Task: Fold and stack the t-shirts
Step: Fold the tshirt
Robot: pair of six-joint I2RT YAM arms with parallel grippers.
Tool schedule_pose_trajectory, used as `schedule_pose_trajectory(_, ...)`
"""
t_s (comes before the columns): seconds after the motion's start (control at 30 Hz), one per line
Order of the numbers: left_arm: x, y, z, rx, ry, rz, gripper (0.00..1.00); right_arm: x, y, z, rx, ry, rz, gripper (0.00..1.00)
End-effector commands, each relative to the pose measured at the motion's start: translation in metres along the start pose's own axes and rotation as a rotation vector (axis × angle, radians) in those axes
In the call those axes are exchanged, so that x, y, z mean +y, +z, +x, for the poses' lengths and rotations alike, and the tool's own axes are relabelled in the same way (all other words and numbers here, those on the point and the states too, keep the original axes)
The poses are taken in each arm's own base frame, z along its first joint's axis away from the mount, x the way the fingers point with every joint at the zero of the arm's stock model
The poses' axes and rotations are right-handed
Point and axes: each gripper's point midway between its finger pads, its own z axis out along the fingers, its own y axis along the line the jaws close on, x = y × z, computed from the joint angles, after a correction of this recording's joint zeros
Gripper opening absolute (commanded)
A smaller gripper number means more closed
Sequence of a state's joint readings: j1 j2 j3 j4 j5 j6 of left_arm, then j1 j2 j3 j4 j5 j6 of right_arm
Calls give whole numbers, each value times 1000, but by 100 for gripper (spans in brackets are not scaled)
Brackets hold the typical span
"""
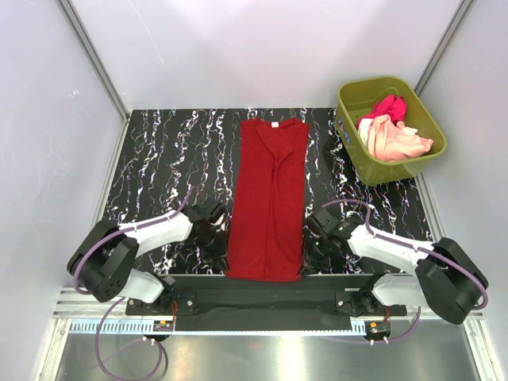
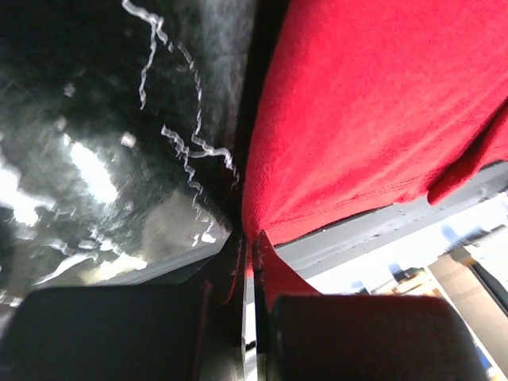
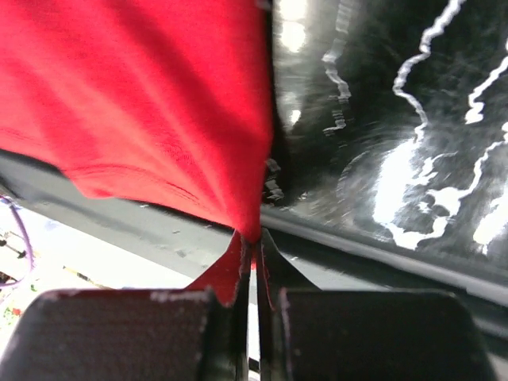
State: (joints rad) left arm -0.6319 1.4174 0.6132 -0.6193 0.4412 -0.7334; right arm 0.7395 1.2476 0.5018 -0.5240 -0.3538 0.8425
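Red t-shirt [image 1: 267,198], hem corners pinched in jaws

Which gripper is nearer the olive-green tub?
Right. The right gripper holds the red shirt at its near-right corner, on the same side as the tub; the left gripper holds the near-left corner, across the shirt from the tub.
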Motion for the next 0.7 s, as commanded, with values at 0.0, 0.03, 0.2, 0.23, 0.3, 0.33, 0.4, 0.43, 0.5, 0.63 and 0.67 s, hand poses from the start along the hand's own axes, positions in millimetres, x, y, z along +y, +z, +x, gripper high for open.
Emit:
schedule_pose_trajectory(0.0,-13,-24,-21,-118,59,-22,0,29,-27,-27,-113,-52,-26,0)
schedule_pose_trajectory(0.03,-18,-30,-28,-146,69,-25,0,29,-34,-39,-147,-36,-18,0)
schedule_pose_trajectory(0.2,-62,-69,-89,-272,111,-18,0,41,-64,-96,-229,-21,-41,0)
schedule_pose_trajectory(0.23,-66,-75,-101,-291,120,-19,0,36,-70,-112,-251,4,-40,0)
schedule_pose_trajectory(0.3,-81,-90,-139,-328,97,2,0,39,-79,-137,-261,-18,-20,0)
schedule_pose_trajectory(0.33,-88,-95,-154,-338,90,20,0,39,-82,-146,-260,-17,-18,0)
schedule_pose_trajectory(0.4,-108,-120,-189,-405,94,70,0,42,-89,-177,-276,-40,-6,0)
schedule_pose_trajectory(0.43,-105,-108,-204,-379,74,54,0,43,-91,-188,-278,-48,1,0)
schedule_pose_trajectory(0.5,-108,-112,-229,-390,52,66,0,48,-97,-218,-289,-75,8,0)
schedule_pose_trajectory(0.63,-119,-119,-278,-414,17,118,0,51,-108,-270,-321,-85,24,0)
schedule_pose_trajectory(0.67,-115,-110,-286,-402,4,116,0,50,-108,-277,-318,-84,27,0)
